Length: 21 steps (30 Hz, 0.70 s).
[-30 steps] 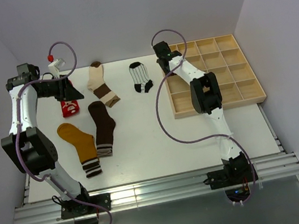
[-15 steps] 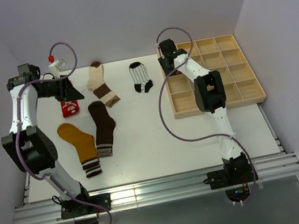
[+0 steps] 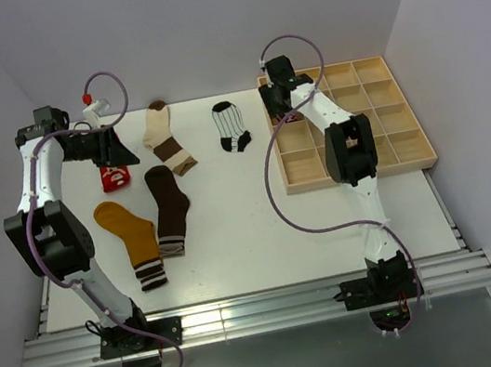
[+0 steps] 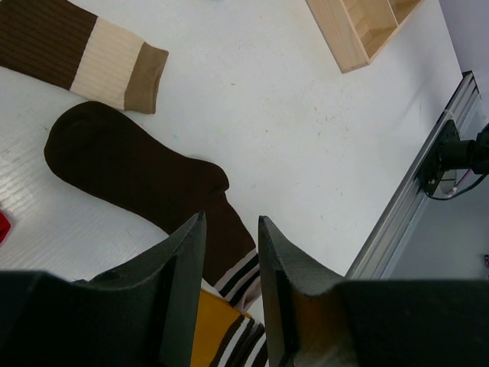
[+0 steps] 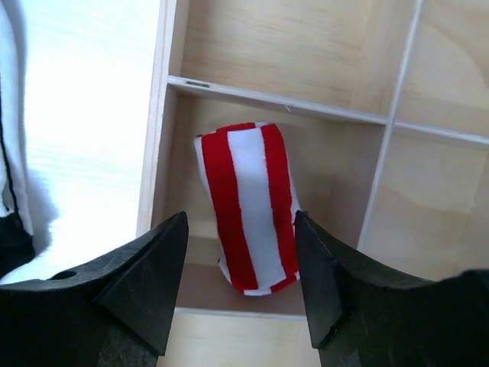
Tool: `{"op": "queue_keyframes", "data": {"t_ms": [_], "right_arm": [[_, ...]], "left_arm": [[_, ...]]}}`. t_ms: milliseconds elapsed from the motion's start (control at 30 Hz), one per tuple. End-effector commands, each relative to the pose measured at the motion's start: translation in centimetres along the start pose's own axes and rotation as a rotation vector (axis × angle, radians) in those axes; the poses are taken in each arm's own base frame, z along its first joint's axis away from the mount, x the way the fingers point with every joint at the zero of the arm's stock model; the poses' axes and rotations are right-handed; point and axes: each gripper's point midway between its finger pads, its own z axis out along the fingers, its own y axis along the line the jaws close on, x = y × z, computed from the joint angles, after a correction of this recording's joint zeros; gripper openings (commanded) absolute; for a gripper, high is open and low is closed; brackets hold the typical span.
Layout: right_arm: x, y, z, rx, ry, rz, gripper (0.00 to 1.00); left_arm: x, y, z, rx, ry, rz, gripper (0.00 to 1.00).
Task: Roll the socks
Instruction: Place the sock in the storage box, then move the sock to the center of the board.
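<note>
A rolled red-white striped sock (image 5: 248, 206) lies in a compartment of the wooden tray (image 5: 153, 168). My right gripper (image 5: 241, 222) is open just above it, one finger on each side, not touching; from above it (image 3: 280, 107) hangs over the tray's left column. My left gripper (image 3: 117, 148) hovers over the red patterned sock (image 3: 113, 177); its jaws (image 4: 231, 222) stand slightly apart with nothing between them. Flat on the table lie the cream-and-brown sock (image 3: 165, 137), the white black-striped sock (image 3: 232, 126), the dark brown sock (image 3: 171, 207) and the mustard sock (image 3: 132, 240).
The wooden tray (image 3: 411, 156) with several compartments stands at the right back of the table. The table's metal rail (image 4: 412, 199) runs along the near edge. Walls close in behind and on both sides.
My right gripper has opened and risen a little, staying over the tray's left column. The left arm has hardly moved.
</note>
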Motion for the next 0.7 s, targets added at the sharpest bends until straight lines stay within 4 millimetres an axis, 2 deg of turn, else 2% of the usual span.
{"op": "queue_keyframes", "data": {"t_ms": [0, 167, 300, 400, 433, 500, 533, 567, 600, 667], "right_arm": [[-5.0, -1.6, -4.5, 0.029, -0.142, 0.047, 0.66], [-6.4, -2.8, -6.5, 0.054, -0.187, 0.089, 0.68], [-8.4, -3.7, -9.5, 0.063, -0.254, 0.131, 0.69], [-9.9, -4.2, -11.9, 0.072, -0.306, 0.176, 0.7], [-10.3, -4.2, -12.4, 0.074, -0.316, 0.184, 0.7], [-11.1, -4.7, -14.1, 0.079, -0.346, 0.209, 0.7], [-11.2, -4.6, -14.6, 0.072, -0.35, 0.217, 0.7], [-11.3, -4.5, -15.1, 0.063, -0.357, 0.232, 0.7], [-11.7, -4.6, -16.5, 0.054, -0.378, 0.243, 0.7], [-11.3, -4.3, -17.2, 0.033, -0.378, 0.28, 0.69]], "left_arm": [[-1.2, -0.3, -0.5, 0.017, -0.028, 0.047, 0.39], [-0.8, 0.2, -0.5, -0.015, -0.004, 0.068, 0.4], [0.5, 0.9, -1.0, -0.078, 0.06, 0.111, 0.4], [2.5, 1.5, -1.0, -0.129, 0.142, 0.134, 0.41], [4.1, 1.7, -0.4, -0.138, 0.198, 0.143, 0.41], [5.7, 1.5, -0.2, -0.154, 0.255, 0.159, 0.42], [7.6, 1.3, 0.8, -0.141, 0.31, 0.158, 0.42], [8.5, 1.5, 0.9, -0.172, 0.353, 0.172, 0.42], [9.1, 1.6, 1.4, -0.178, 0.37, 0.184, 0.43], [11.1, 1.3, 3.0, -0.192, 0.453, 0.192, 0.42]]}}
